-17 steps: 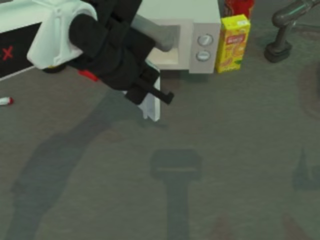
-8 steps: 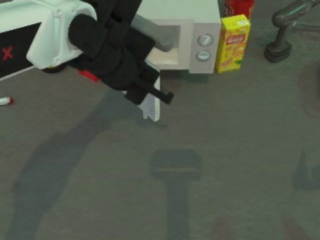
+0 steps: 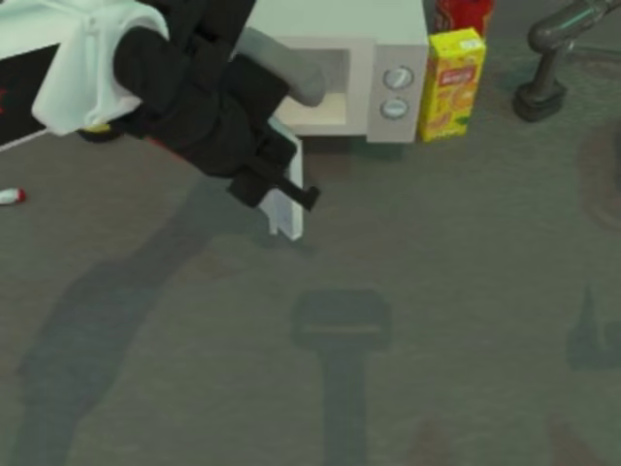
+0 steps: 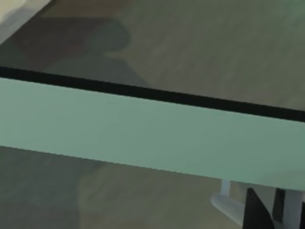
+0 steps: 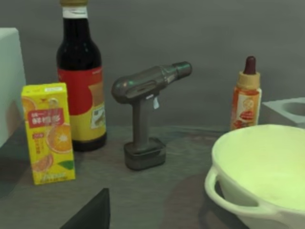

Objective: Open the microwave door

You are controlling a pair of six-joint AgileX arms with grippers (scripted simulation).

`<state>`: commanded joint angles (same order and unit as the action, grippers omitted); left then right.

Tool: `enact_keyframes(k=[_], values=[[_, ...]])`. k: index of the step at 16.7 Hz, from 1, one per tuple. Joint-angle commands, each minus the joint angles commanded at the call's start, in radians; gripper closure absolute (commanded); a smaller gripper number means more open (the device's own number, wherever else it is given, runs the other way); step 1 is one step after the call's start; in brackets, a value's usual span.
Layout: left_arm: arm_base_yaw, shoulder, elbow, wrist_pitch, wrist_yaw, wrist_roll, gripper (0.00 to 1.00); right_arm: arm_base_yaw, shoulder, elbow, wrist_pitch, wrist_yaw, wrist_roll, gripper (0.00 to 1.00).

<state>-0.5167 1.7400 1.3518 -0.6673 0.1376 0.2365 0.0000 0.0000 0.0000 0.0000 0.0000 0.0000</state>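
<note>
The white microwave (image 3: 388, 39) stands at the back centre, its cream interior (image 3: 320, 107) exposed and two round knobs (image 3: 395, 92) on its right panel. The microwave door (image 3: 289, 209) is swung out toward the table's front, edge-on from above. My left gripper (image 3: 294, 192) is shut on the door's handle at its outer edge. In the left wrist view the door (image 4: 143, 129) is a pale band with a black edge, and the slim white handle (image 4: 228, 205) sits beside dark fingers (image 4: 257, 212). My right gripper (image 5: 93, 214) shows only as a dark sliver.
A yellow juice carton (image 3: 451, 83) stands right of the microwave, a red-labelled bottle (image 3: 464, 12) behind it, and a grey drill (image 3: 548, 68) farther right. The right wrist view adds a small orange bottle (image 5: 247, 95) and a pale bowl (image 5: 267, 171).
My left arm has drawn slightly to the left with the handle, and the door's outer edge has swung a little farther left, widening the opening.
</note>
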Motion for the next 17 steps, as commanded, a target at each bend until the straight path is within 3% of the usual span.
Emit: enact_keyframes(k=[4,17], values=[[0.03,-0.023,-0.027,-0.008,0.039,0.075,1.0,0.0,0.0,0.0,0.0,0.0,0.0,0.0],[0.03,-0.023,-0.027,-0.008,0.039,0.076,1.0,0.0,0.0,0.0,0.0,0.0,0.0,0.0]])
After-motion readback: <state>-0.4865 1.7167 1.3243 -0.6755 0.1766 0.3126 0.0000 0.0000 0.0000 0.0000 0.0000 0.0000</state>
